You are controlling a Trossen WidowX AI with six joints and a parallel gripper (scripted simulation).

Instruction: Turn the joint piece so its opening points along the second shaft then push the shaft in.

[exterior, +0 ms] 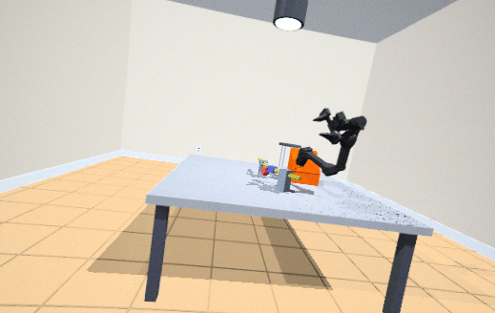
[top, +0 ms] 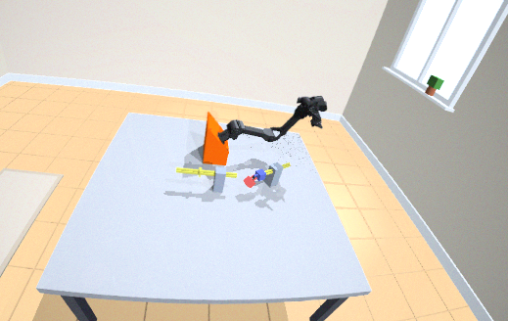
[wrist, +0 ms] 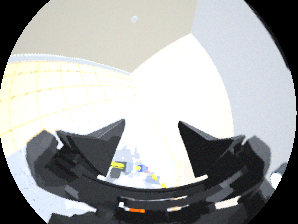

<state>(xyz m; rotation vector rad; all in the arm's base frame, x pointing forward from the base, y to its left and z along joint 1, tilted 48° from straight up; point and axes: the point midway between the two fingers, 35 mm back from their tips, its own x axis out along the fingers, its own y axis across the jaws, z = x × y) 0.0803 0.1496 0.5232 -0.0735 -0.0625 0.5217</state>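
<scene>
The fixed shaft (top: 286, 165) (exterior: 295, 177) (wrist: 117, 165) is yellow and passes through a grey block (top: 276, 175) (exterior: 282, 180). On its end sit a blue joint part (top: 260, 175) (exterior: 272, 169) (wrist: 142, 168) and a red joint piece (top: 249, 181) (exterior: 264, 171). The second shaft (top: 184, 170) (exterior: 259, 159) (wrist: 154, 177), yellow with a small crosspiece, runs through another grey block (top: 219, 180) (exterior: 260, 168). Its near end is apart from the red piece; whether the opening lines up with it I cannot tell. My gripper (exterior: 318, 127) (wrist: 152, 121) is open and empty, high above and away from both shafts.
An orange wedge-shaped block (top: 215, 147) (exterior: 305, 174) stands beside the arm's base, behind the second shaft's block in the top view. The pale table (top: 204, 245) (exterior: 208, 183) carries everything. Dark specks show on the table near its edge under the arm.
</scene>
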